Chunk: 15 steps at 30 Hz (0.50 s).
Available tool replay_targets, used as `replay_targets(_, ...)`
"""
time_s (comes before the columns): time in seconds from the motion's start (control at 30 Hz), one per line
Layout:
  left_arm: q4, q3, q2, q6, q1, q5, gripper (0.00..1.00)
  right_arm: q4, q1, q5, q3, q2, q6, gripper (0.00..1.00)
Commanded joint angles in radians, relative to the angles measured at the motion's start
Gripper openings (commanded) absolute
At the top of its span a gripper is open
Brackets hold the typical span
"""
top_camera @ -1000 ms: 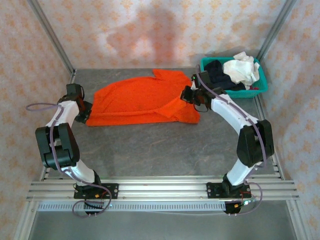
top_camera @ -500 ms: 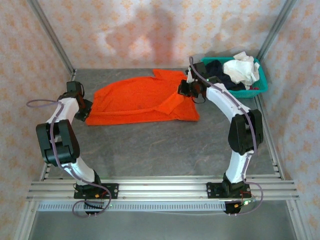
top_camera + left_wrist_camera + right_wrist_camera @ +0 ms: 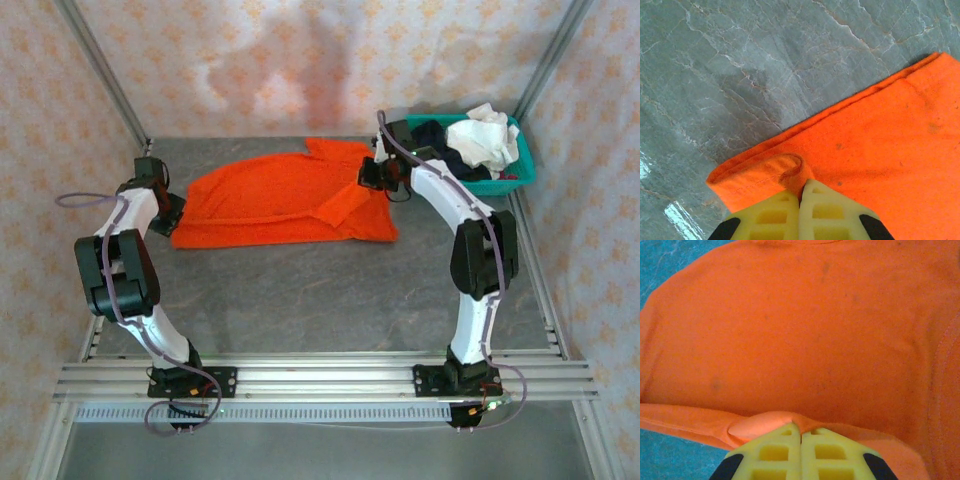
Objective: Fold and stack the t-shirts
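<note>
Dragged orange shirt edge back a bit w/ both arms. Pinched hem corner tight in shut left gripper, a fold in shut right gripper. Kept shirt at back of table. Fold begun, not done.

Grey table: orange t-shirt, teal basket.

On the table, the spread t-shirt lies toward the back; the basket sits right of it, crumpled shirts inside.
</note>
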Motion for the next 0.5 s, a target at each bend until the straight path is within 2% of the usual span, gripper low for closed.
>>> replay_targets(0.0, -0.022, 0.044, 0.024, -0.01, -0.012, -0.01, 0.0, -0.01, -0.014, -0.009, 0.051, 0.027, -0.013, 0.0)
replay_targets(0.47, -0.041, 0.129, 0.089, -0.004, -0.014, -0.021, 0.0, -0.04, -0.027, -0.017, 0.159, 0.125, -0.019, 0.0)
